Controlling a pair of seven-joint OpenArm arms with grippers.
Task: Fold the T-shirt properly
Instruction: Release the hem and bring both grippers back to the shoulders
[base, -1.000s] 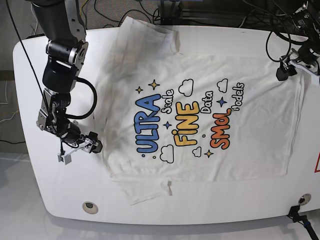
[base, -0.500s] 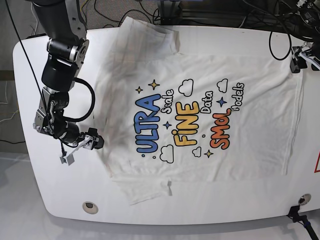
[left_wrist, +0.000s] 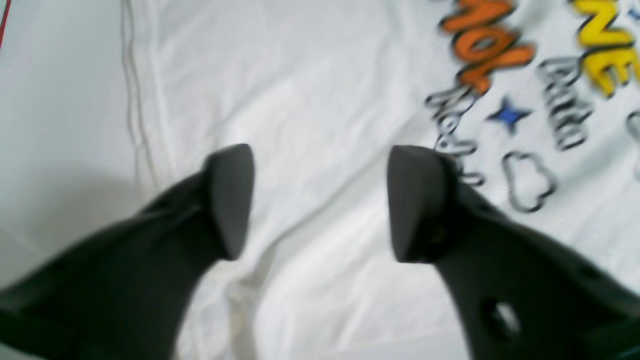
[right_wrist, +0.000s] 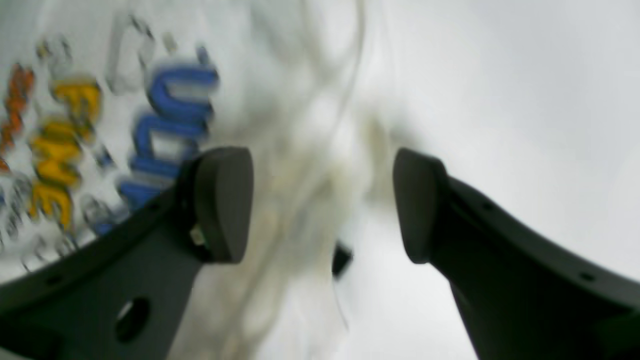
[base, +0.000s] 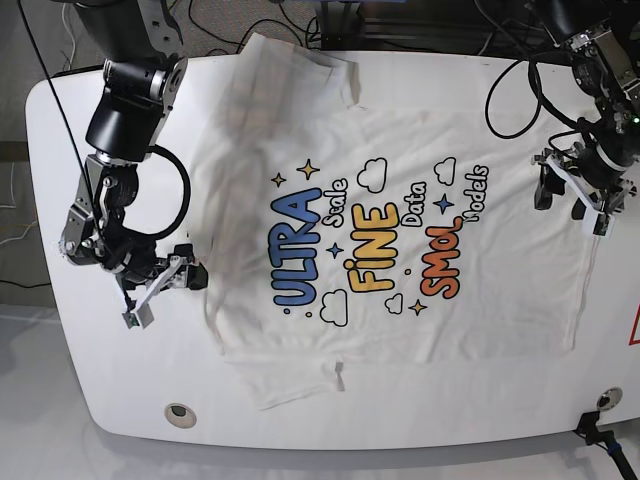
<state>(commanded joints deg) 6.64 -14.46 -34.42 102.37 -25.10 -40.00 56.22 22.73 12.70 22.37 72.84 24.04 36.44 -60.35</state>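
**Both grippers spread wide over one flat T-shirt**

On the white table (base: 60, 380), seen from the base view and read from left to right, the right gripper (base: 172, 285) comes first. Its jaws stand well apart and hold nothing. It sits at the collar-side edge of the T-shirt (base: 500, 300), just beside the cloth; the right wrist view shows the fabric edge running between the two dark fingers (right_wrist: 222, 202), but heavy blur prevents any statement on whether they touch it.

One T-shirt is present. It lies spread print-side up across the middle of the table, with the blue "ULTRA" lettering (base: 297, 250) nearest the right gripper, yellow "FINE" (base: 372, 247) in the middle, and orange "SMOL" (base: 443, 262) toward the hem. Outlined clouds and small stars surround the words. One sleeve (base: 300, 75) lies at the far edge of the table, the other sleeve (base: 290, 380) at the near edge (both rumpled). The body cloth shows shallow wrinkles.

At the right of the base view, the left gripper (base: 562, 192) is above the hem end of the garment. Its jaws are likewise spread wide and empty. In the left wrist view the fingers (left_wrist: 227, 200) frame plain white cloth, with the stitched hem (left_wrist: 131, 100) to one side.

Count: two grippers, one T-shirt, two sleeves.
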